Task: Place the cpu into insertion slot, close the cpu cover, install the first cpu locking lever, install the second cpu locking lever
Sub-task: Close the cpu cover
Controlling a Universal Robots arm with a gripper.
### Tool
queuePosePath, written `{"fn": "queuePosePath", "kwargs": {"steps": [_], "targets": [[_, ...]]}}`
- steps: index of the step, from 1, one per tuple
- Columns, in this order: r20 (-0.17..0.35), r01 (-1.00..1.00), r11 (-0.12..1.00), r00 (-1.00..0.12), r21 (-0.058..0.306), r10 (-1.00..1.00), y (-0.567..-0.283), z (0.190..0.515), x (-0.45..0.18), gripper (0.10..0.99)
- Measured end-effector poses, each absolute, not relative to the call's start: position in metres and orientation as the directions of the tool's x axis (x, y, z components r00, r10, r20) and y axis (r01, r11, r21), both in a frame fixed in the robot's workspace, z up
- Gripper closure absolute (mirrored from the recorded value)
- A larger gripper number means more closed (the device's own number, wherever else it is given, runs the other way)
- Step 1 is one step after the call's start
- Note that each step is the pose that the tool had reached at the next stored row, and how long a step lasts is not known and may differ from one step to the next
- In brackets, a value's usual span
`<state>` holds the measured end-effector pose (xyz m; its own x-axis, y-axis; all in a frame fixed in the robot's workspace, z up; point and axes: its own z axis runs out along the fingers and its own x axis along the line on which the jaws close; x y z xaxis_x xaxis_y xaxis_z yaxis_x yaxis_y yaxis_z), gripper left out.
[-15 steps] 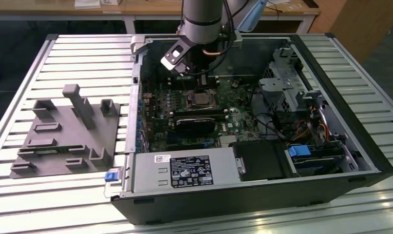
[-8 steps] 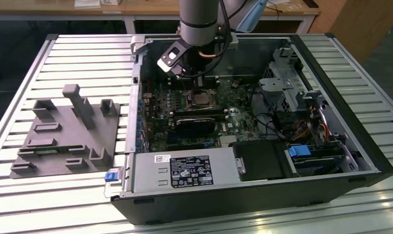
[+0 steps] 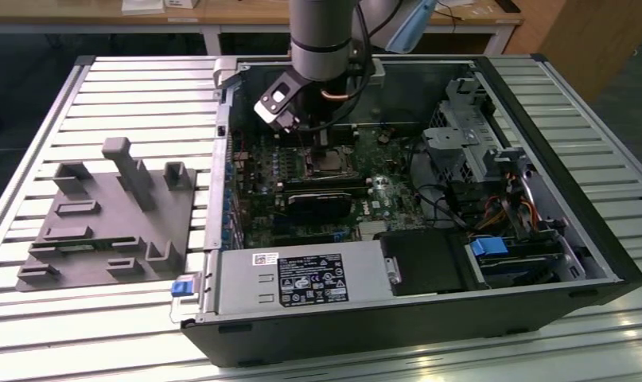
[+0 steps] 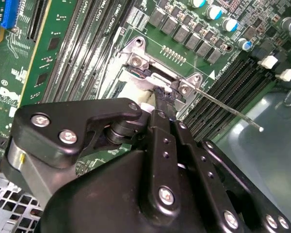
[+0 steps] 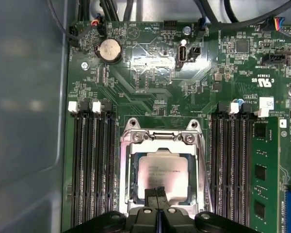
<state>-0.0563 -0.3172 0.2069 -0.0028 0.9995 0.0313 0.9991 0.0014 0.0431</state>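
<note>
Arm: the Universal Robots arm point(image 3: 321, 40) reached down from twelve o'clock in the exterior view into the open computer case point(image 3: 575, 239).
Gripper: the gripper point(image 5: 158, 195) was low over the processor socket. Its two black fingertips were pressed together, with a thin seam between them and nothing visibly gripped.
Contact: the tips were over the near edge of the cpu; whether they touched it could not be told.
Cpu: the cpu point(image 5: 162, 170) lay flat in the socket on the motherboard point(image 3: 299, 199), its dull silver top showing.
Cpu cover: the cpu cover point(image 5: 129, 160) lay down around the chip, which showed through its cut-out centre.
Locking lever: in the second wrist view a thin metal locking lever point(image 4: 228, 110) ran out from a corner screw of the socket and across the neighbouring slots. Whether it was latched could not be told.
Memory slots: black memory slots point(image 5: 92, 160) flanked the socket on both sides, and a green memory module point(image 5: 262, 179) stood beyond one bank.
Coin cell: a round coin cell point(image 5: 108, 50) sat on the board well apart from the socket.
Power supply: the labelled power supply point(image 3: 299, 278) sat at six o'clock from the socket in the exterior view.
Fixture: a grey moulded fixture point(image 3: 108, 215) rested on the slatted table point(image 3: 87, 334) at nine o'clock from the case.
</note>
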Motion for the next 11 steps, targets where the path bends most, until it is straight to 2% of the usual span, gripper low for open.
{"fn": "queuePosePath", "kwargs": {"steps": [11], "targets": [[0.03, 0.999, 0.002, -0.003, 0.043, 1.0, -0.3173, 0.1997, -0.057, 0.973]]}}
